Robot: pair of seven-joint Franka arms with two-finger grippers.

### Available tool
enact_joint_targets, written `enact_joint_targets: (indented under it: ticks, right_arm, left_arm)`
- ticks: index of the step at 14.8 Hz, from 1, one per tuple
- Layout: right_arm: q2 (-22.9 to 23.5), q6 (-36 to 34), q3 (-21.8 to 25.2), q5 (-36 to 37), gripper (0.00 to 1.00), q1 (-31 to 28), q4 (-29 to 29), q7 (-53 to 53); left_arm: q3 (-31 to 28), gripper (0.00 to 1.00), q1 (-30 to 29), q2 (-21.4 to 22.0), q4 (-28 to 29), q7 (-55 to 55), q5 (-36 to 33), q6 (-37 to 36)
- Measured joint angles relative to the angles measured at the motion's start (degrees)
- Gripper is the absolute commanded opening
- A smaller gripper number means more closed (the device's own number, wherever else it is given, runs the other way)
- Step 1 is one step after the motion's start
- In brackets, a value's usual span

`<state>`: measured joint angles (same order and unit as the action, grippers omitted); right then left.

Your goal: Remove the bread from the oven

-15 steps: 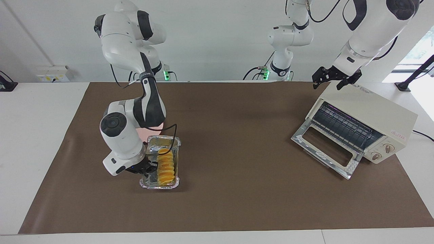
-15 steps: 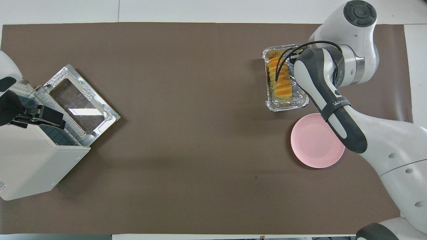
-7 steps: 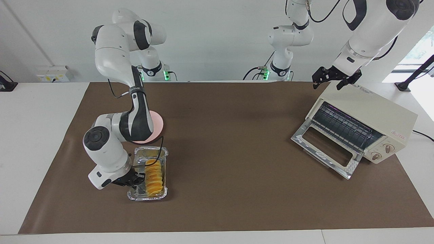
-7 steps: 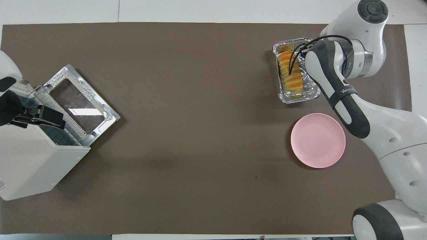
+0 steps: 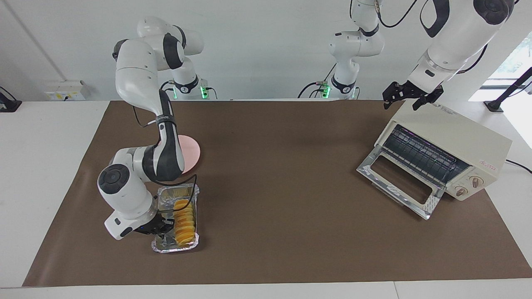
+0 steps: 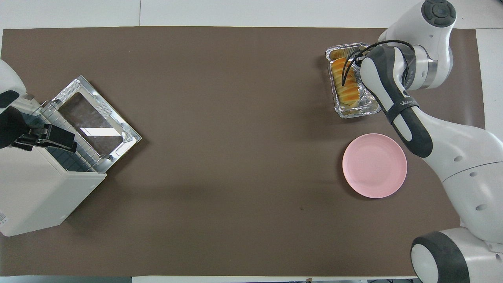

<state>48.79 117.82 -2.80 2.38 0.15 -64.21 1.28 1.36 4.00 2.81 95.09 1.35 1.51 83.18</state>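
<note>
The bread (image 5: pixel 184 222) (image 6: pixel 346 85), a ridged golden-yellow loaf, lies in a silver foil tray (image 5: pixel 169 246) (image 6: pixel 355 113) low over the brown mat, toward the right arm's end of the table. My right gripper (image 5: pixel 163 229) is shut on that tray's long rim; in the overhead view the arm hides it. The cream-white oven (image 5: pixel 453 143) (image 6: pixel 35 192) stands at the left arm's end with its glass door (image 5: pixel 397 182) (image 6: pixel 94 122) folded down and only a bare wire rack showing inside. My left gripper (image 5: pixel 402 101) (image 6: pixel 59 139) waits open above the oven's top edge.
A pink plate (image 5: pixel 193 151) (image 6: pixel 374 165) lies on the mat, nearer to the robots than the foil tray. The brown mat (image 5: pixel 282 166) covers most of the white table. The right arm passes beside the plate.
The right arm has carried the foil tray with the bread farther from the robots and toward its own end of the table, uncovering the plate. The left arm has not moved.
</note>
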Motion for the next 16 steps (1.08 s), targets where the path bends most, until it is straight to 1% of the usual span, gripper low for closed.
enact_joint_targets:
  ticks: [3,6,7,9,13,16]
  right_arm:
    - [-1.52,-1.16,-0.07,0.05,1.00,0.31,-0.22,-0.44]
    - [-4.54,-5.61,-0.17,0.11,1.00,0.46,-0.98,-0.49]
    - [-5.33,-6.14,-0.22,0.11,1.00,0.50,-1.34,-0.50]
    - [-5.97,-6.17,-0.34,0.11,1.00,1.37,-1.95,-0.52]
    - [-6.00,-6.01,-0.20,1.42,1.00,4.92,-2.52,1.87]
    - [-6.02,-3.50,-0.10,1.78,1.00,5.60,-4.66,2.23]
  left_arm:
    - [0.00,1.00,0.00,0.00,0.00,0.00,0.00,0.00]
    - [0.00,1.00,0.00,0.00,0.00,0.00,0.00,0.00]
    - [0.00,1.00,0.00,0.00,0.00,0.00,0.00,0.00]
    - [0.00,1.00,0.00,0.00,0.00,0.00,0.00,0.00]
    - [0.00,1.00,0.00,0.00,0.00,0.00,0.00,0.00]
    - [0.00,1.00,0.00,0.00,0.00,0.00,0.00,0.00]
